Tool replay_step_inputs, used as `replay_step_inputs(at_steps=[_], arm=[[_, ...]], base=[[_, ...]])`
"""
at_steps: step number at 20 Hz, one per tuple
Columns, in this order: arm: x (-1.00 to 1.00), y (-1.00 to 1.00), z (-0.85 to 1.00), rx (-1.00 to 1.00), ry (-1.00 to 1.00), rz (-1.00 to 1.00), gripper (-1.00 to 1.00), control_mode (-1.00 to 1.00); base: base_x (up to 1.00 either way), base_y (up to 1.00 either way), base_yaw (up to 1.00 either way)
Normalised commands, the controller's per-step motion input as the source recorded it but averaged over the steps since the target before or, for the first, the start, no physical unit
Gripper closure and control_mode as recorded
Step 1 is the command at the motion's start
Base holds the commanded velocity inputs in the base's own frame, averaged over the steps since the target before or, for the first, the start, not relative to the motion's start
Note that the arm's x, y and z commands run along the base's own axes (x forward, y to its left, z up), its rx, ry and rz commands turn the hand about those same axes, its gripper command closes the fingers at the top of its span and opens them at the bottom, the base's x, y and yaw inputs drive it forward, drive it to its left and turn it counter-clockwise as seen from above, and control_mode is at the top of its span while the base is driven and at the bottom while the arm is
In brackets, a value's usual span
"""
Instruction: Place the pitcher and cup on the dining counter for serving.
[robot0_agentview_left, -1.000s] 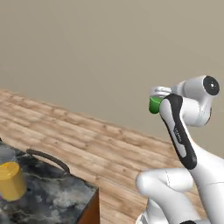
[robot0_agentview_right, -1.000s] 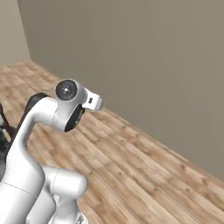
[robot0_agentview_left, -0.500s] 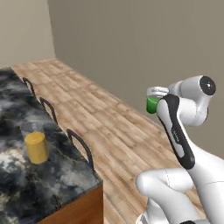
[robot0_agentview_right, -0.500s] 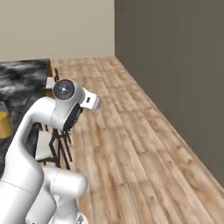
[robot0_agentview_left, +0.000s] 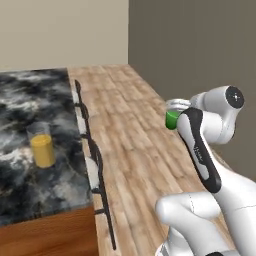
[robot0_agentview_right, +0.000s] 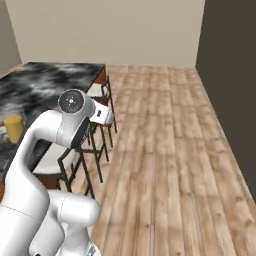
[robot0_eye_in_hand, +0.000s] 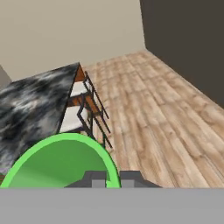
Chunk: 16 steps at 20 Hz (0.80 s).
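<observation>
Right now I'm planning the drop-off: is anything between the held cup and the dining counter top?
The gripper is shut on the cup, held over the wood floor. Between it and the dining counter stands the row of stools along the near edge. On top, the pitcher occupies one spot.

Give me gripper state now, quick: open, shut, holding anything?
Gripper: shut on the cup, carried in the air beside the dining counter.
</observation>
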Motion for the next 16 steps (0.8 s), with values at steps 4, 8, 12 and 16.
replay_step_inputs(at_steps=[4,8,12,16], arm=[[0.0,0.0,0.0,0.0,0.0,0.0,1.0,1.0],[0.0,0.0,0.0,0.0,0.0,0.0,1.0,1.0],[0.0,0.0,0.0,0.0,0.0,0.0,1.0,1.0],[0.0,0.0,0.0,0.0,0.0,0.0,1.0,1.0]], base=[[0.14,-0.75,0.57],[0.24,-0.64,0.56],[0.42,-0.54,0.6],[0.62,-0.44,0.63]])
